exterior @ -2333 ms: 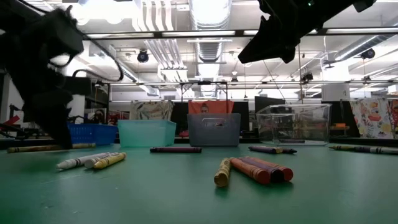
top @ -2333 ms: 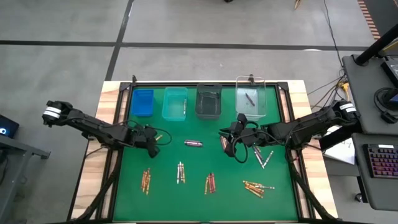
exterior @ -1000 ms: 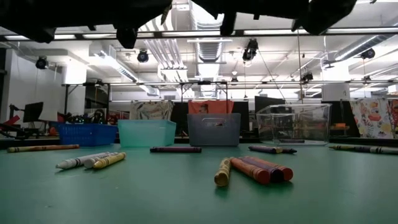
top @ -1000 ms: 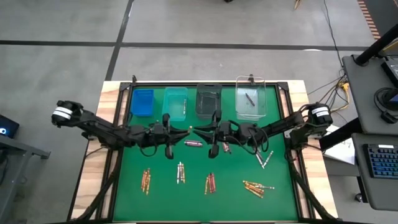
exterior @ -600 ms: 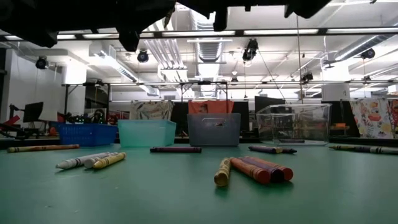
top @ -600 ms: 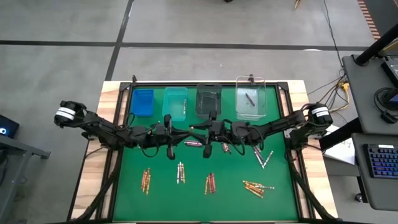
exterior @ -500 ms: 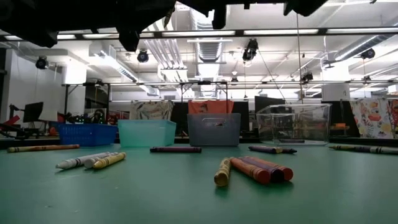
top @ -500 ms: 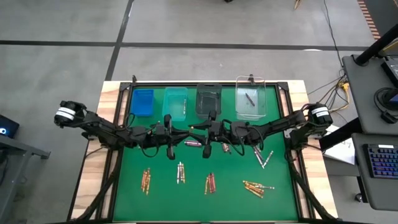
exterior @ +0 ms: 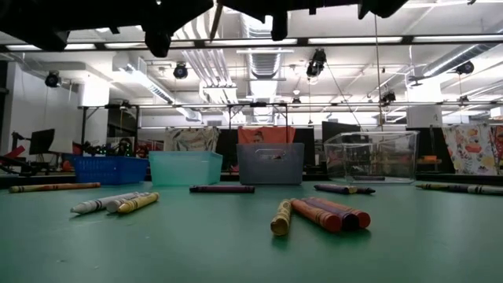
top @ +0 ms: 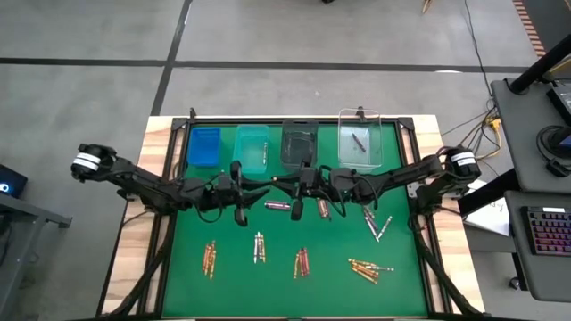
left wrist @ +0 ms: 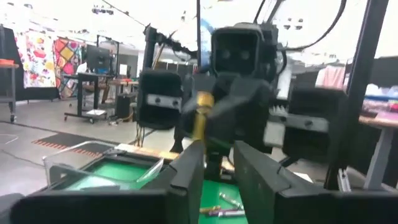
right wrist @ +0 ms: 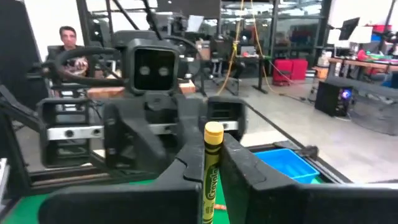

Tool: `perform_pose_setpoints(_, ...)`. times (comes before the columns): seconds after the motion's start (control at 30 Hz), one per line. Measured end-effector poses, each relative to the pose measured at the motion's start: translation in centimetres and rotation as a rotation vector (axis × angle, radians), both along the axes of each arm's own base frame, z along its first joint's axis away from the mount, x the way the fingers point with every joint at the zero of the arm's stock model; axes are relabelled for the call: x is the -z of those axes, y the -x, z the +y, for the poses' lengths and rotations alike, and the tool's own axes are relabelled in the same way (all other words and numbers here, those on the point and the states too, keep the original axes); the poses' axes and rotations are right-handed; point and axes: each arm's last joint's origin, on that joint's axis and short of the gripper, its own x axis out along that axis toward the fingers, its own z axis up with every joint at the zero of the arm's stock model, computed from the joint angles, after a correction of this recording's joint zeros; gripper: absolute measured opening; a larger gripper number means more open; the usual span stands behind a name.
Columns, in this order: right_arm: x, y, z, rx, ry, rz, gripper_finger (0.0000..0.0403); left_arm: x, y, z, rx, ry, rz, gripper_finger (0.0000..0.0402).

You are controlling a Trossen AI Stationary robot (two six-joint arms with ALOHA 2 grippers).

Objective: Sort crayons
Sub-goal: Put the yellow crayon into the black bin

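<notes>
Fingers of the right gripper (right wrist: 211,148) are pressed together on a gold crayon (right wrist: 211,171), which is held upright between them with its flat end standing above the fingertips. Facing them, tip to tip, the left gripper (left wrist: 217,152) is held high over the middle of the table (top: 406,267). Its fingers (left wrist: 189,168) are spread with a clear gap between them. The gold crayon is seen just past the left fingertips, on the right gripper's side. Whether the left fingers touch it cannot be told.

Directly below the two sets of fingers, a purple crayon (top: 277,205) is laid flat on the green surface. A small cluster of crayons is found just beside it, under the right gripper's wrist.

Beyond the fingers, along the far edge, four bins are lined up:
- a blue bin (top: 204,146) and a teal bin (top: 251,148), both nearer the left fingers;
- a grey bin (top: 299,144), almost straight ahead of the meeting fingertips;
- a clear bin (top: 359,152), nearer the right fingers, in which one dark crayon (top: 358,140) is seen.

Nearer than the fingers, well apart from them, small clusters of crayons are spread in a row: one cluster (top: 210,259) on the left fingers' side, two clusters (top: 260,247) (top: 302,262) roughly below the fingertips, and a scattered group (top: 368,267) on the right fingers' side. A silver-grey pair (top: 375,225) is set between that group and the right arm.
</notes>
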Motion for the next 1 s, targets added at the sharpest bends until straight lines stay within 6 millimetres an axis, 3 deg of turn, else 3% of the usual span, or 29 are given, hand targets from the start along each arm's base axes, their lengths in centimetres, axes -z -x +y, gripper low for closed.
perform_pose_setpoints(0.2, -0.9, -0.4, -3.4, 0.118, -0.018, 0.204, 0.0015, -0.4, 1.1, 0.7, -0.124, -0.011, 0.094, 0.0105)
perform_pose_setpoints(0.37, -1.1, -0.6, -9.1, 0.337, -0.075, 0.518, 0.0014, -1.2, 2.6, 1.2, -0.211, -0.009, 0.145, 0.0109)
perform_pose_setpoints(0.53, 1.3, -0.5, -14.5, 0.460, -0.093, 0.737, 0.0014, -1.9, 3.9, 1.5, -0.213, -0.012, 0.157, 0.0109)
perform_pose_setpoints(0.73, 5.2, -0.4, -19.4, 0.467, -0.180, 0.837, 0.0013, -2.5, 5.3, 1.8, -0.214, -0.020, 0.179, 0.0110)
perform_pose_setpoints(1.0, 7.9, -0.8, -21.5, 0.488, -0.220, 0.892, 0.0026, -2.4, 6.5, 2.3, -0.283, -0.059, 0.246, 0.0110)
